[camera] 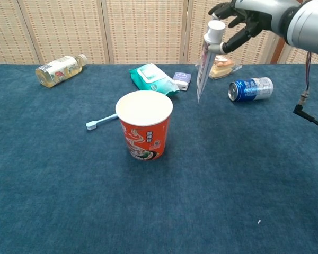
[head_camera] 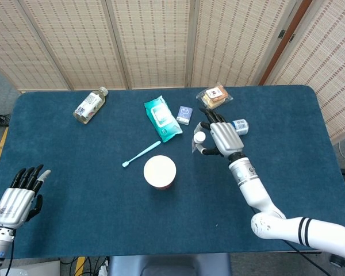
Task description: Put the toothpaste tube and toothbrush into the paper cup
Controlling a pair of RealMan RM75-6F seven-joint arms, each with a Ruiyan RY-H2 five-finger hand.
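Fingers (camera: 238,37) of the right hand (camera: 244,16) pinch the tube (camera: 204,63) just under its white cap, so it hangs cap-up, tail down, clear of the table (camera: 228,174). From the chest view the tube sits in the air to the right of the cup (camera: 144,132) and higher than its rim, not over the opening. The head view shows the same hand (head_camera: 218,140) from above, with the cap a small white disc at its left edge, and a gap of blue cloth between it and the cup (head_camera: 160,171); the tube's length is mostly lost there.

Left of the cup lies the brush (camera: 100,121), flat on the cloth, its head pointing away from the cup. From overhead the brush (head_camera: 141,154) runs diagonally, its handle end near the cup's upper left.

Only the head view catches the left hand (head_camera: 17,198), low at the table's near left corner, fingers straight and slightly spread, holding nothing.

Farther back, a wipes pack (camera: 151,78) and a small box (camera: 182,79) lie side by side. A can (camera: 250,89) lies on its side behind the right hand, a wrapped snack (head_camera: 214,96) beyond it. A bottle (camera: 60,69) lies on its side at the far left.
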